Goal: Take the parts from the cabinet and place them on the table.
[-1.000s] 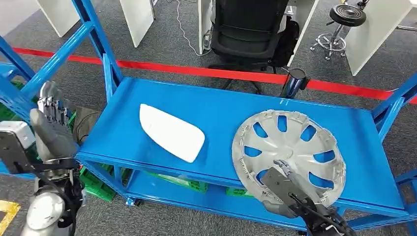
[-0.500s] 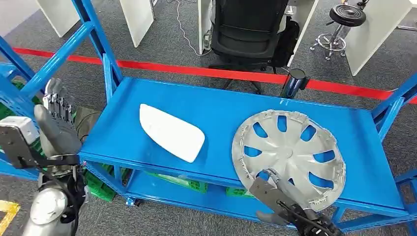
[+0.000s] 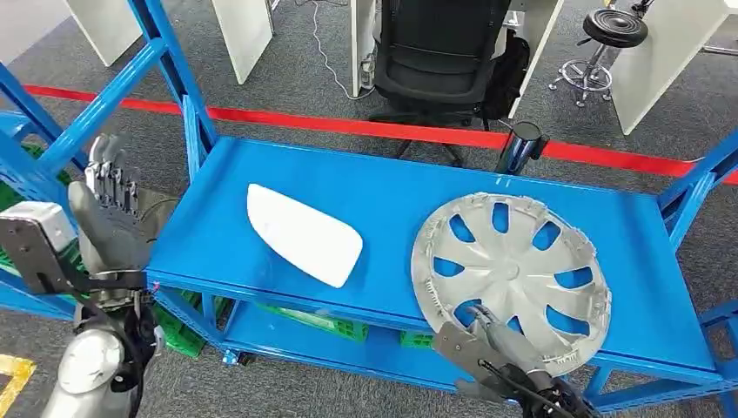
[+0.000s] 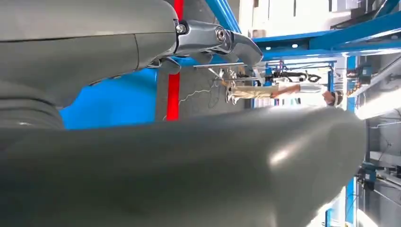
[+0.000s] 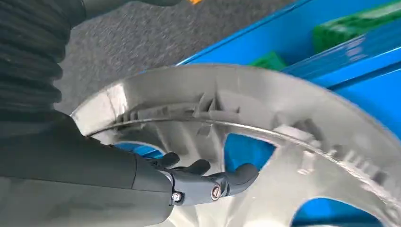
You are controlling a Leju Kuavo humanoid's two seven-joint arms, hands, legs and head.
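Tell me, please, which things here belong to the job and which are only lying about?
For the job:
- silver wheel cover, right hand at its near rim
- white panel on the blue shelf
- left hand, beside the shelf

Lying about:
- black office chair
- black stool
- green crates below

- The right hand (image 3: 487, 348) covers part of the near rim of the hubcap (image 3: 511, 268); contact between fingertips and rim cannot be determined.
- Right arm: cut off by the head view's bottom edge.
- Green crates (image 3: 331, 322): mostly hidden beneath the blue shelf (image 3: 392, 187).
- Left wrist view: the left hand (image 4: 189, 161) appears blurred at close range.
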